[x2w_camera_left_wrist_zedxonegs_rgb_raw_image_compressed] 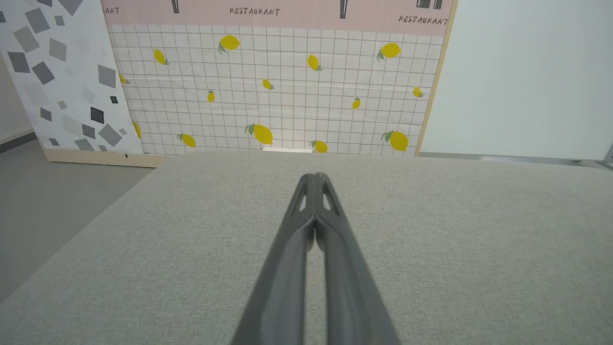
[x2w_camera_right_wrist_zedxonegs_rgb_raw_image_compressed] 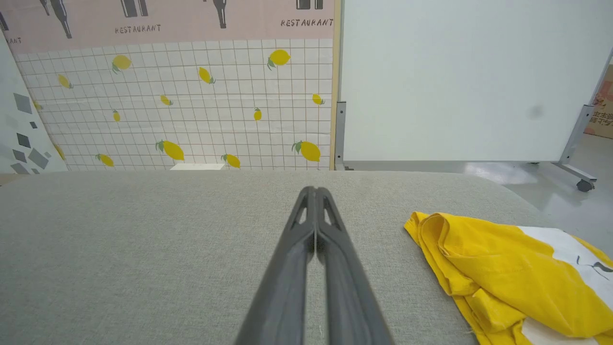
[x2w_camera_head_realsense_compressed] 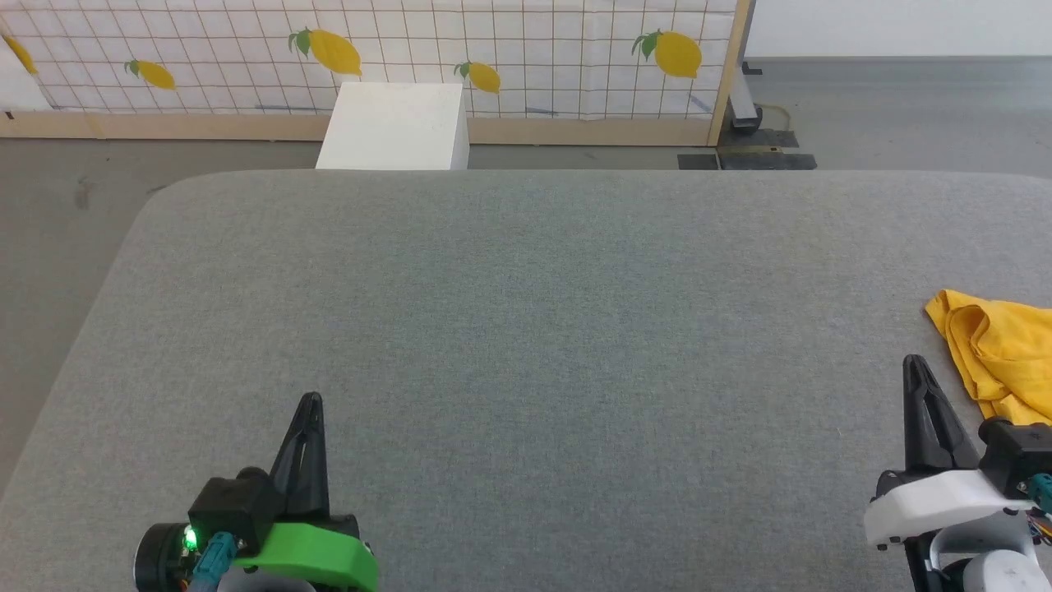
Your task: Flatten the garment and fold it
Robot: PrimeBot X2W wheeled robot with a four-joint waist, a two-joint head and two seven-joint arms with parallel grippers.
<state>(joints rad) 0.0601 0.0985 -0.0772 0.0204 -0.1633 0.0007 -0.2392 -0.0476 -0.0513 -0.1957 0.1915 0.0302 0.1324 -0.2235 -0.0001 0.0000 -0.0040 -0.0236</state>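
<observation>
The garment (x2w_camera_head_realsense_compressed: 998, 353) is a mustard-yellow shirt lying crumpled at the right edge of the grey padded table (x2w_camera_head_realsense_compressed: 526, 329). In the right wrist view the garment (x2w_camera_right_wrist_zedxonegs_rgb_raw_image_compressed: 503, 268) shows a white patch with black lines. My right gripper (x2w_camera_head_realsense_compressed: 914, 366) is shut and empty, just left of the garment and apart from it; its fingers meet at the tip (x2w_camera_right_wrist_zedxonegs_rgb_raw_image_compressed: 313, 190). At the lower left my left gripper (x2w_camera_head_realsense_compressed: 311, 403) hovers over bare table, also shut with nothing in it (x2w_camera_left_wrist_zedxonegs_rgb_raw_image_compressed: 315, 176).
A white box (x2w_camera_head_realsense_compressed: 394, 127) stands on the floor behind the table's far edge. A lemon-print panel (x2w_camera_head_realsense_compressed: 370, 57) on a wooden base closes off the back. A white board on wheels (x2w_camera_right_wrist_zedxonegs_rgb_raw_image_compressed: 459, 81) stands at the right rear.
</observation>
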